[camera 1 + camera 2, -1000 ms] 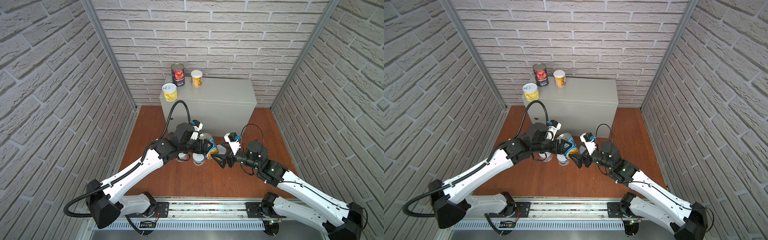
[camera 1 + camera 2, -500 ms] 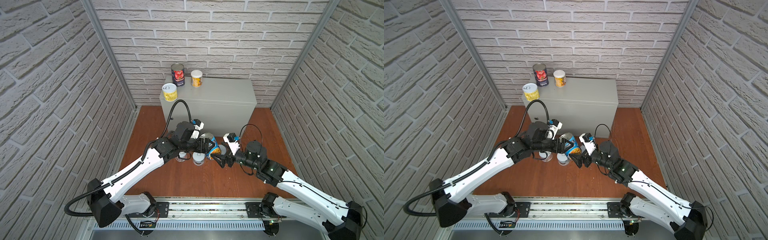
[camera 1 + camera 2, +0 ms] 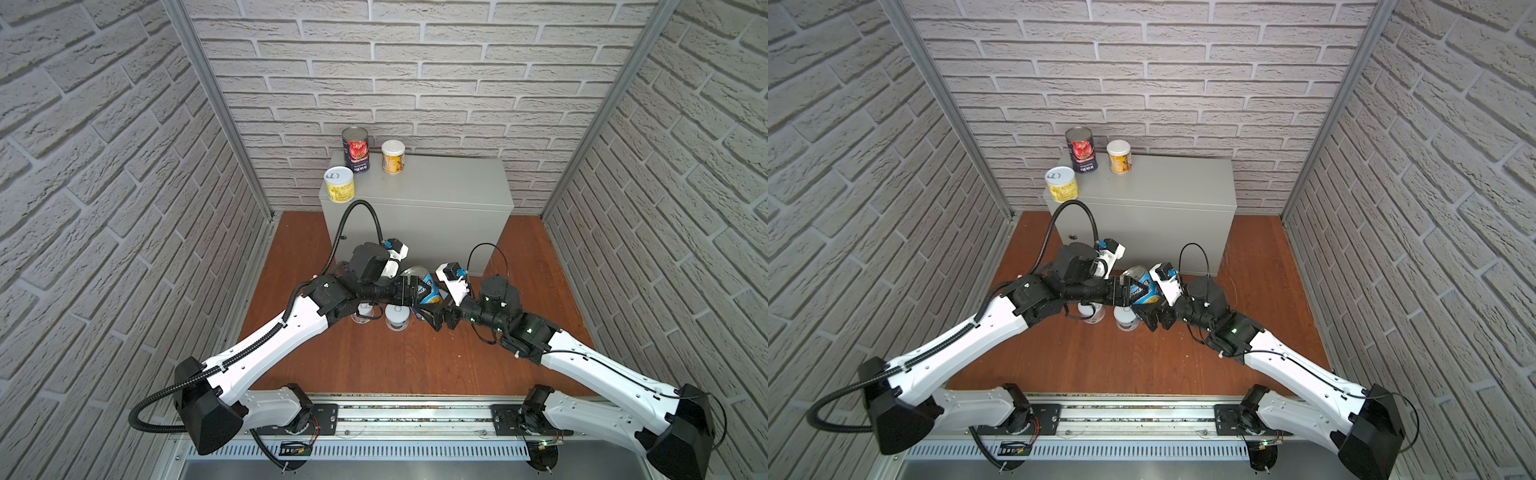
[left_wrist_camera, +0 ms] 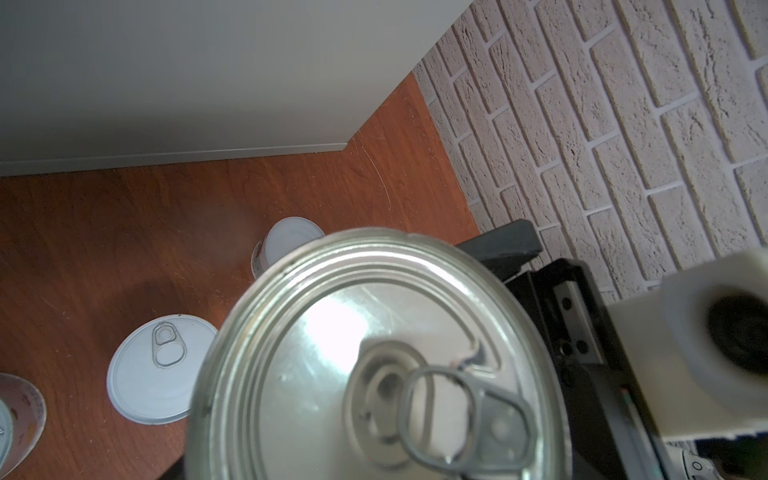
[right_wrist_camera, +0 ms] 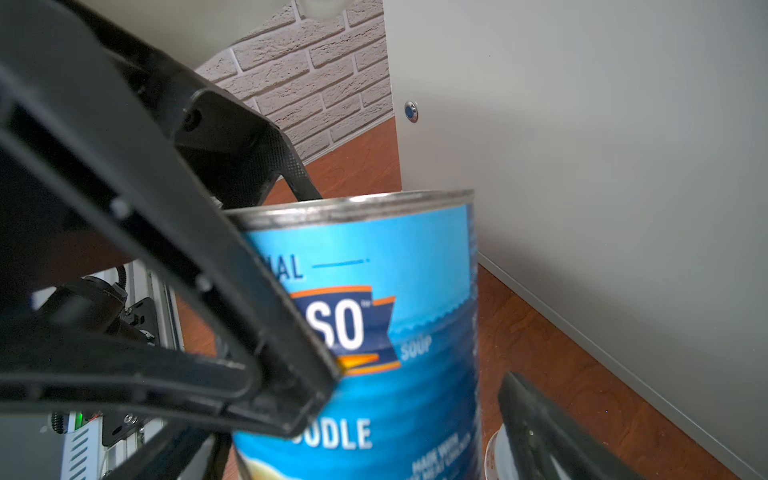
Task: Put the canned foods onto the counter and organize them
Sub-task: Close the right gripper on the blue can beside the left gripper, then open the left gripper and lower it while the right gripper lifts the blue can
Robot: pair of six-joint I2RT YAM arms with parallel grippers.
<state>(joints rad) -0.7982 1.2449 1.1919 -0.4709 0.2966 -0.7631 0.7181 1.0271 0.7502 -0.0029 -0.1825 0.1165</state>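
Your left tool (image 3: 412, 290) is clamping the blue soup can (image 3: 428, 293) near its top rim. It is carrying the can clear of the floor (image 3: 374, 361), tilted, just in front of the desk (image 3: 436, 187).

Your right tool (image 3: 436, 312) is sitting at the can's lower end with its jaws spread wide, one on either side of the body. In the right wrist view one of its fingers (image 5: 536, 415) is showing a sliver of floor between itself and the blue label, so that tool is released and not gripping. The desk's round lock (image 5: 411, 112) is showing behind the can there.

In the left wrist view the can's silver ring-pull lid is filling most of the picture.

On the desk top you are looking at three cans standing upright, none touching:
- The tomato can (image 3: 355, 149) is standing at the back left corner.
- The white-lidded yellow can (image 3: 392, 156) is standing just beside it on the right.
- The yellow ring-pull can (image 3: 339, 185) is standing at the front left corner.

Down on the floor, the left wrist view is showing three more:
- The pale ring-pull can (image 4: 160, 368) is standing upright beside the lifted can.
- The plain-lidded pale can (image 4: 286, 245) is peeking out from behind the silver lid, nearer the desk.
- The third pale can (image 4: 16, 415) is getting cut off by the frame edge.
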